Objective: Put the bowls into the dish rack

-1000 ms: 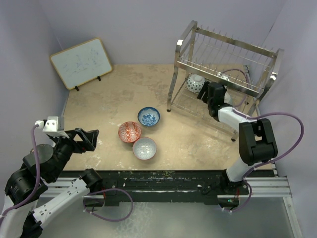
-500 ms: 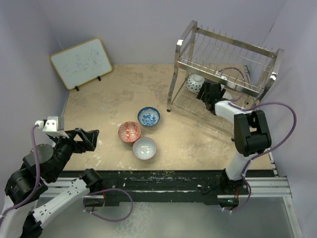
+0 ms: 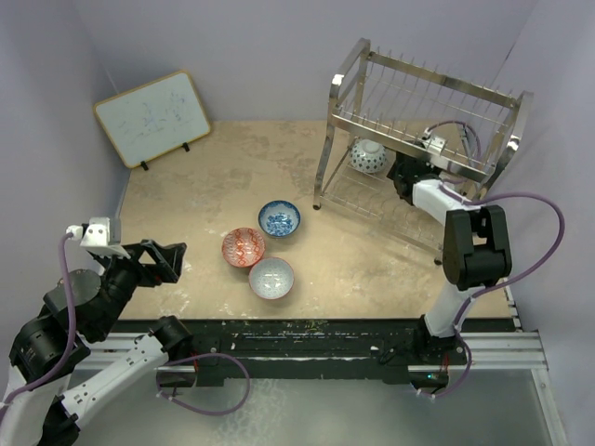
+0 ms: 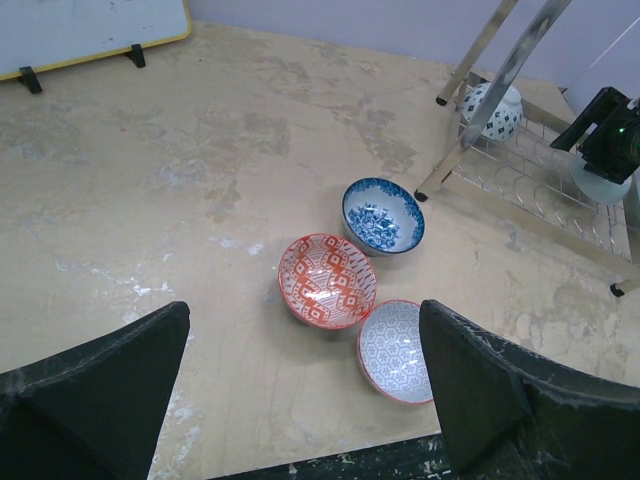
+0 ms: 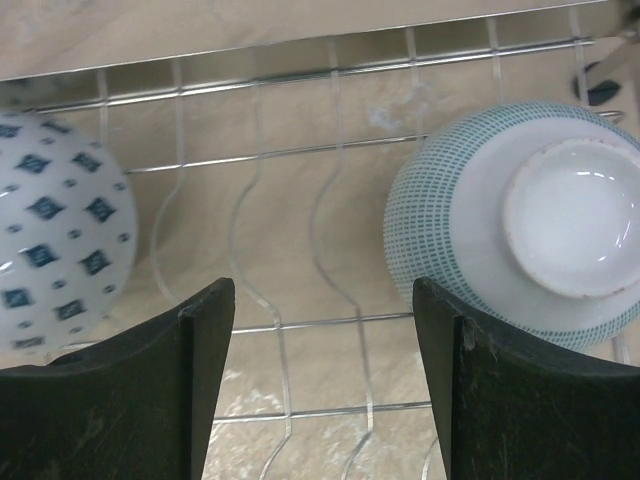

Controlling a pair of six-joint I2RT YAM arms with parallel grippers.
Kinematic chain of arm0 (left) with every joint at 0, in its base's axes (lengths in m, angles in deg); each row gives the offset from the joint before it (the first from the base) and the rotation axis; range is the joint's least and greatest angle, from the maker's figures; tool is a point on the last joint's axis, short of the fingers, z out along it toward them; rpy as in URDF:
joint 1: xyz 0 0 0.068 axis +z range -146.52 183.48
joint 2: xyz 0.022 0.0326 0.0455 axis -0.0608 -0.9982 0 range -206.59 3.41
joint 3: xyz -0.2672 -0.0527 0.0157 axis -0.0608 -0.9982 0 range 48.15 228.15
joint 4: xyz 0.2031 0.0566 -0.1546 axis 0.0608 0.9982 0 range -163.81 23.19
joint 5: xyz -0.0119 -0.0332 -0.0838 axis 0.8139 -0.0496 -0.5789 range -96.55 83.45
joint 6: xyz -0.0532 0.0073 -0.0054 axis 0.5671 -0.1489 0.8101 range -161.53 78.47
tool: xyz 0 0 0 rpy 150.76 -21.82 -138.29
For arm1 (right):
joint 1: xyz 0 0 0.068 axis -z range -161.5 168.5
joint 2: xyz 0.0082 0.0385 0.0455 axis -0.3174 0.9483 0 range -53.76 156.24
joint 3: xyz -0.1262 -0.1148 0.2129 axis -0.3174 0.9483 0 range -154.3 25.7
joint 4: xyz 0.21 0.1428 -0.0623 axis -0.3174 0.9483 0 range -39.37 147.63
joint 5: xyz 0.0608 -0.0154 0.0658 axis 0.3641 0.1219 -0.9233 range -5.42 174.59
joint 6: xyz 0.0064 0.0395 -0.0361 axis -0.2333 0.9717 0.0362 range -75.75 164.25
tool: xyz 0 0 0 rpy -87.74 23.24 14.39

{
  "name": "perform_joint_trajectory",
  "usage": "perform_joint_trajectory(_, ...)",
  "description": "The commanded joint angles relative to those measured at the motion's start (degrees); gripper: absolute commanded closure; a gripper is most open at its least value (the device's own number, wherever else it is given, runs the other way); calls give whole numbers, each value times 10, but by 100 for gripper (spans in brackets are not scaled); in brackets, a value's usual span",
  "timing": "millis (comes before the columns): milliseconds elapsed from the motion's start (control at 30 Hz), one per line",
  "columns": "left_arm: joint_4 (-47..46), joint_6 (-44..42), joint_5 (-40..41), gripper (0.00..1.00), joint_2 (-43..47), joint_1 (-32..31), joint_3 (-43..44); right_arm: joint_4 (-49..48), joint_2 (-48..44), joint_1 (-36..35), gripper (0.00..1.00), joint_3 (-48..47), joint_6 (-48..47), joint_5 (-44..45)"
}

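Two racked bowls, the mint bowl [image 5: 470, 230] and the blue-dotted bowl [image 5: 55, 230], flank my right gripper [image 5: 322, 295], empty with fingers apart on the lower tier of the dish rack [image 3: 418, 107], so a crooked pull-out could knock either over or snag a wire.

Bare dish rack [image 5: 290, 152] wires between patterned bowl [image 5: 60, 230] and mint bowl [image 5: 510, 225], passable; upper tier [image 3: 437, 102] probably close overhead
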Motion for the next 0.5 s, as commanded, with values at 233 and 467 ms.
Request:
perform_joint_trajectory(233, -13, 0, 4, 1, -31, -2, 15, 26, 26, 39, 23, -38, -15, 67)
perform_joint_trajectory(467, -14, -1, 5, 1, -41, -2, 15, -56, 4, 40, 15, -6, -83, -1)
